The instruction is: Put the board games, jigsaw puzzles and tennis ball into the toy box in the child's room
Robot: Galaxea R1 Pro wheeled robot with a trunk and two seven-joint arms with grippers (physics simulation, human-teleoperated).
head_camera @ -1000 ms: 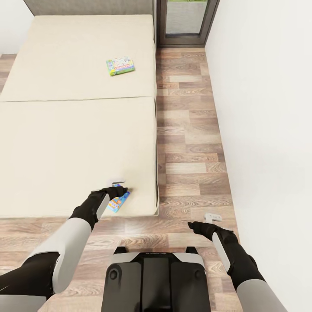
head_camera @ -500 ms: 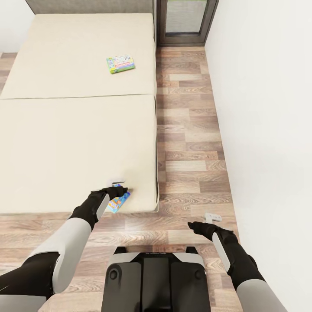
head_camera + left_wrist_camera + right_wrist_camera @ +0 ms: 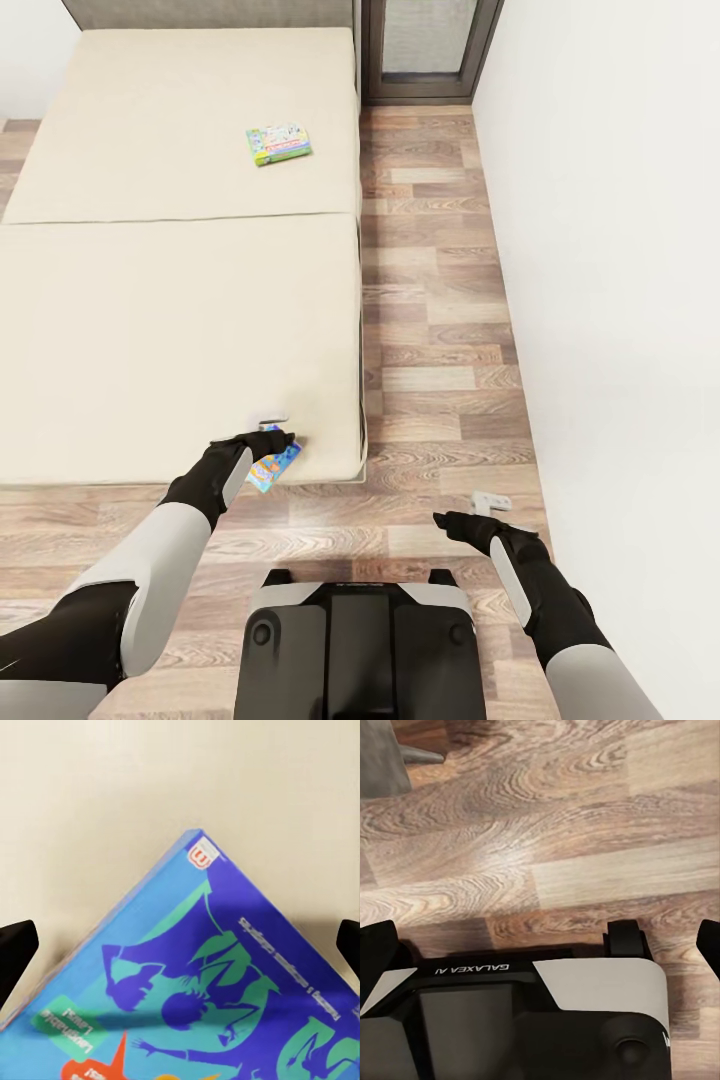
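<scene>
A blue board game (image 3: pixel 276 468) (image 3: pixel 210 975) with purple and green figures lies flat at the near right corner of the beige bed (image 3: pixel 150 320), its low end past the mattress edge. My left gripper (image 3: pixel 274 431) (image 3: pixel 180 956) is over it, and the black fingers (image 3: pixel 16 952) meet the box's two edges on either side of a corner. A second board game (image 3: pixel 278 145), green and white, rests far up the bed. My right gripper (image 3: pixel 476 509) (image 3: pixel 540 952) hangs open over the wood floor with nothing in it. The toy box, table, jigsaw puzzles and tennis ball are out of view.
A strip of wood-plank floor (image 3: pixel 440 350) runs between the bed and the white wall (image 3: pixel 620 300) on the right. A dark-framed door (image 3: pixel 430 50) closes the far end. My own base (image 3: pixel 360 640) (image 3: pixel 525 1020) sits just below the arms.
The whole view has slid back from the bed, so the camera has moved. The blue board game kept its place at my left gripper and now hangs over the bed's edge.
</scene>
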